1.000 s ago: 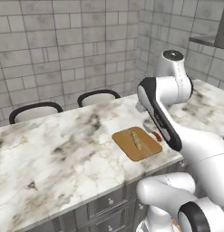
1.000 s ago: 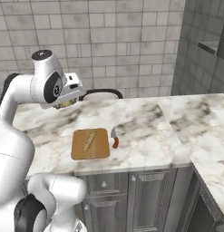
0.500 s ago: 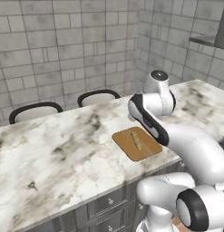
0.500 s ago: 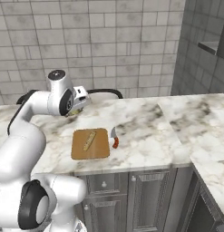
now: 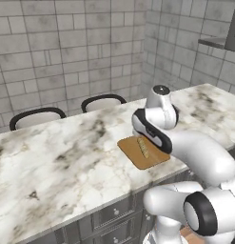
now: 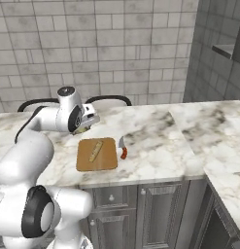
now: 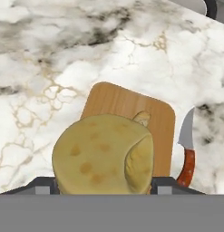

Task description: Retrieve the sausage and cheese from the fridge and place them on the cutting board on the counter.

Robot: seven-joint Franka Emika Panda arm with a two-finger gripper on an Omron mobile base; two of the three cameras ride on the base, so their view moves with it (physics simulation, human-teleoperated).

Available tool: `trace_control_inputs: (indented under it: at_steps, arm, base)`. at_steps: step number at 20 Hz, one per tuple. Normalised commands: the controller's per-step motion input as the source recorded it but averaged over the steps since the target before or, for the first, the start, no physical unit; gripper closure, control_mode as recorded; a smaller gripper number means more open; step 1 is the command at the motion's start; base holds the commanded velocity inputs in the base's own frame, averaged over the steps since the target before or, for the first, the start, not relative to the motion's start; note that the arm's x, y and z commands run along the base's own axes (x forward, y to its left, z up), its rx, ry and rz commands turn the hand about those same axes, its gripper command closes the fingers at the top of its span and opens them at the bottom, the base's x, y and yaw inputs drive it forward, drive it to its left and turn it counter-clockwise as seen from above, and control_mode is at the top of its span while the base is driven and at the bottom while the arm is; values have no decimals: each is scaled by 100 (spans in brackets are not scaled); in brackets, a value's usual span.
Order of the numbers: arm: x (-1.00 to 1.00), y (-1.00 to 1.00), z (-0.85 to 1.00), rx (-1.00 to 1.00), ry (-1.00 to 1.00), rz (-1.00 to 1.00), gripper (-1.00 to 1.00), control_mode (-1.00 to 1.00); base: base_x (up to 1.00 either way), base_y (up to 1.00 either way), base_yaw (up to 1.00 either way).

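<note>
My gripper (image 7: 104, 182) is shut on the cheese (image 7: 104, 154), a pale yellow pitted chunk that hangs just above the near end of the cutting board (image 7: 118, 102). In the right base view the gripper (image 6: 83, 128) sits over the counter (image 6: 155, 141) just behind the board's (image 6: 107, 160) left rear corner. A small tan-brown stick, the sausage (image 6: 95, 151), lies on the board; its tip (image 7: 142, 118) peeks out behind the cheese. From the left base view the board (image 5: 138, 156) and sausage (image 5: 143, 147) lie under my arm. The fridge is out of view.
A knife with a red handle (image 6: 123, 149) lies on the marble right beside the board's right edge, also seen from the hand as the knife (image 7: 187, 149). Two dark-rimmed stools (image 5: 71, 110) stand behind the counter. A tiled wall rises behind.
The arm has folded down and forward, bringing the hand with the cheese from high above the counter to just over the board. Board, sausage and knife have not moved.
</note>
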Motion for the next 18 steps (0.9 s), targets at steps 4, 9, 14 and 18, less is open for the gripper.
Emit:
trace_control_inputs:
  at_steps: [4,9,14,18]
  arm:
    - [6,8,-52,0,1,0,100,-100]
    - [26,13,-50,0,1,0,100,-100]
    - [32,2,-45,0,0,0,100,-100]
    - [23,0,-38,0,0,0,100,-100]
  base:
    - [0,0,0]
    - [0,0,0]
    - [0,0,0]
    - [0,0,0]
